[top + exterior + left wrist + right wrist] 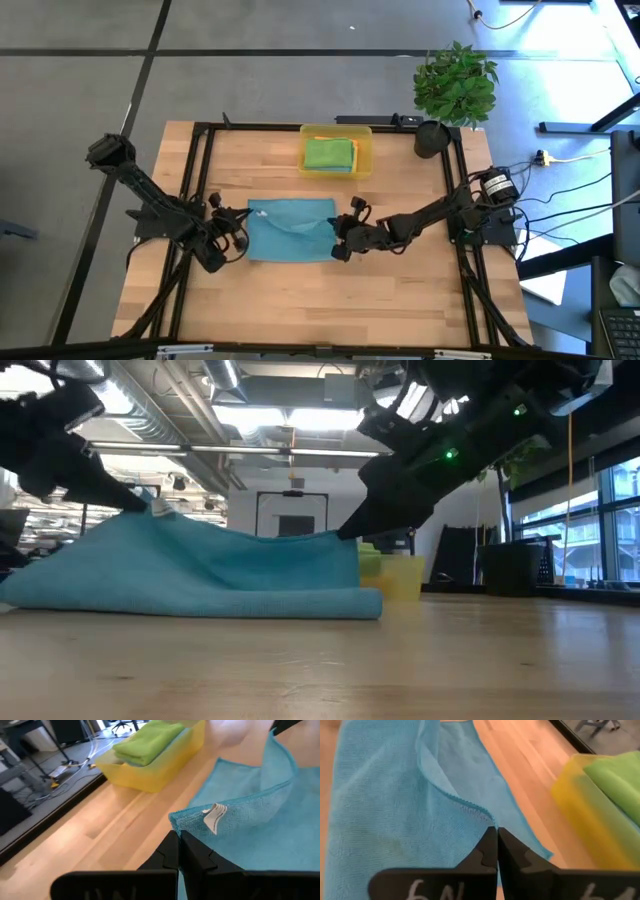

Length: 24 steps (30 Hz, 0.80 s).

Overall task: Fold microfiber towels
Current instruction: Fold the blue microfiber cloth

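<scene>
1. One teal-blue towel [290, 228] lies mid-table, its two top corners lifted.
2. Left gripper [238, 214] is pinched closed on the towel's left corner, by one white label [215, 816].
3. Right gripper [336, 222] is pinched closed on its right corner.
4. One yellow tray [362, 152] behind holds one folded green towel [329, 154] over an orange towel [348, 141].

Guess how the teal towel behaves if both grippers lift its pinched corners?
Probably floppy: the teal towel sags between the left gripper and right gripper. Likely light, since pinched corners alone hold its top edge up. Its textured weave suggests it won't slip easily.
</scene>
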{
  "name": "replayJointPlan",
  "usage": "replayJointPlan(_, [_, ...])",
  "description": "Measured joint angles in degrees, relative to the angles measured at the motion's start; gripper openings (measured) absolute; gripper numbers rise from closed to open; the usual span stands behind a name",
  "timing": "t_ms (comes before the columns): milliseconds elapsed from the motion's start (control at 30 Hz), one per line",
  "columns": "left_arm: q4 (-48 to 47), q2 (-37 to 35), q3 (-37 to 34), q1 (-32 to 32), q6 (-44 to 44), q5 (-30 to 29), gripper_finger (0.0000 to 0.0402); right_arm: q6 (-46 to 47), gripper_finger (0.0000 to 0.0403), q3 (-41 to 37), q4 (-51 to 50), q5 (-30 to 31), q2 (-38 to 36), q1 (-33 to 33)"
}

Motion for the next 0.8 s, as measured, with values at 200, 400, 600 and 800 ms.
replayJointPlan(200, [1.4,0.0,-2.7,4.4,-0.5,2.4,0.0000,1.3,0.0000,0.0,-1.7,-0.5,0.0,-3.2])
replayJointPlan(400, [5.1,0.0,-5.8,8.3,-0.5,4.6,0.0000,2.5,0.0000,0.0,-2.0,-5.3,0.0,-8.5])
replayJointPlan(600, [10.0,0.0,-8.1,11.7,1.4,5.2,0.0008,4.1,0.0000,0.0,-2.1,-11.3,0.0,-13.0])
replayJointPlan(800, [15.0,0.0,-8.4,13.9,5.9,7.0,0.0052,4.3,0.0000,0.0,-2.2,-13.0,0.0,-13.8])
